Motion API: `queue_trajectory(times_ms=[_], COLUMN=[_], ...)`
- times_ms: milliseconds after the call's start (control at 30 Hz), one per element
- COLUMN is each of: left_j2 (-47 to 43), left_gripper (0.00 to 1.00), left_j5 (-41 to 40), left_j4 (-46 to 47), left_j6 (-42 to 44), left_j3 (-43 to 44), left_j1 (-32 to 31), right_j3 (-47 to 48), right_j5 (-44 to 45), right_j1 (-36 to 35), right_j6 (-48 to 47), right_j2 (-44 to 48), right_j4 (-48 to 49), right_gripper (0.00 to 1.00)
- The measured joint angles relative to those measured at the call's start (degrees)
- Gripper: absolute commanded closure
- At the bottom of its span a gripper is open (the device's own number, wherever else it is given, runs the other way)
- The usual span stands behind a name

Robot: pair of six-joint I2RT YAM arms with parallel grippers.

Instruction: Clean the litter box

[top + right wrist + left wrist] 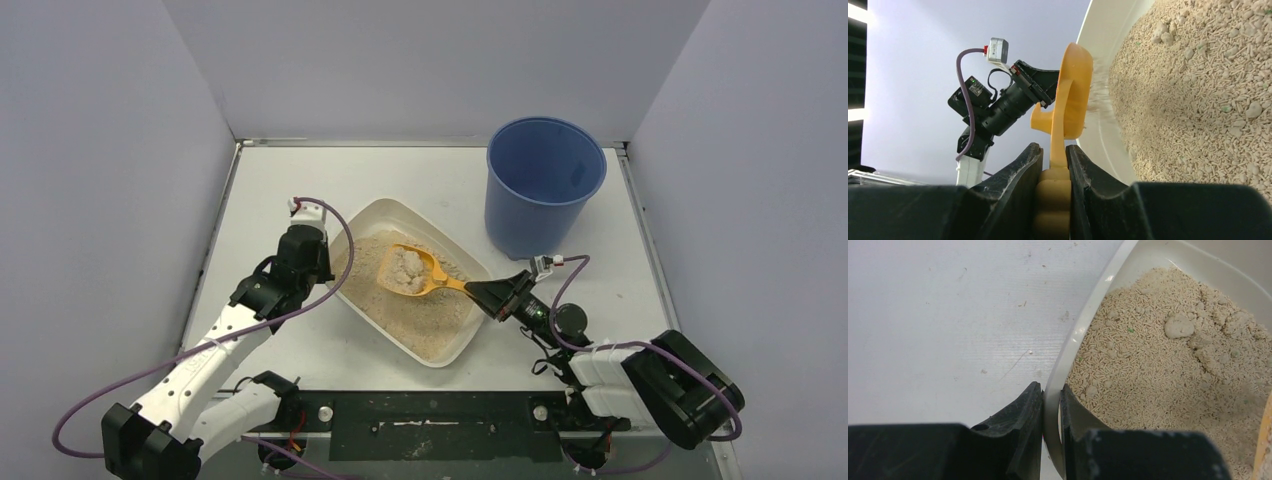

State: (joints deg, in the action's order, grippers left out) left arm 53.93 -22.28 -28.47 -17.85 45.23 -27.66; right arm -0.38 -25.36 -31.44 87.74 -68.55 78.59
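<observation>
The left tool [1050,387] is on the near left side of the litter box [395,212]. It is almost closed, with only a thin gap. The white rim of the box sits in that gap, one finger outside and one finger inside on the litter [1158,375]. So the left tool pinches the rim and holds the box in place.

The right tool [1053,147] is at the near right side of the litter box. It is also almost closed, and it squeezes the handle of the orange scoop [1073,85]. The scoop's long line runs from that tool over the rim to the middle of the box. Its wide end is over the litter and has a pale lump [405,267] in it. Some grains look like they are falling from the scoop back into the box.

The litter box lies on the white tabletop [290,190] between the two arms. It is turned slantwise, with one short end far and left and the other near and right.

The blue bucket [535,215] stands past the far right side of the litter box, close but not touching. It is upright and open at the top. I think the lump goes there next. The bucket is on the right tool's side, so that arm is nearer. The scoop points away from the bucket, so it must swing to the right and far to get over the bucket.
</observation>
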Motion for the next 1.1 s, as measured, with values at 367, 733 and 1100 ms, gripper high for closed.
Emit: queue_trajectory(times_ms=[367,733,1100], left_j2=[0.15,0.66,0.94], left_gripper=[1.00,1.00,1.00], left_j5=[0.07,1.09,1.53], left_j4=[0.00,0.04,0.02], left_j6=[0.00,0.00,-0.04], left_j3=[0.00,0.00,0.00], left_j1=[0.02,0.66,0.87], right_j3=[-0.02,0.48,0.26], right_j5=[-0.44,-0.28,-1.42], right_j1=[-0.44,2.21,4.15], right_j6=[2.75,1.07,1.64], right_j2=[-3.19,5.99,7.02], right_j4=[2.38,-1.81,-4.28], right_gripper=[1.00,1.00,1.00])
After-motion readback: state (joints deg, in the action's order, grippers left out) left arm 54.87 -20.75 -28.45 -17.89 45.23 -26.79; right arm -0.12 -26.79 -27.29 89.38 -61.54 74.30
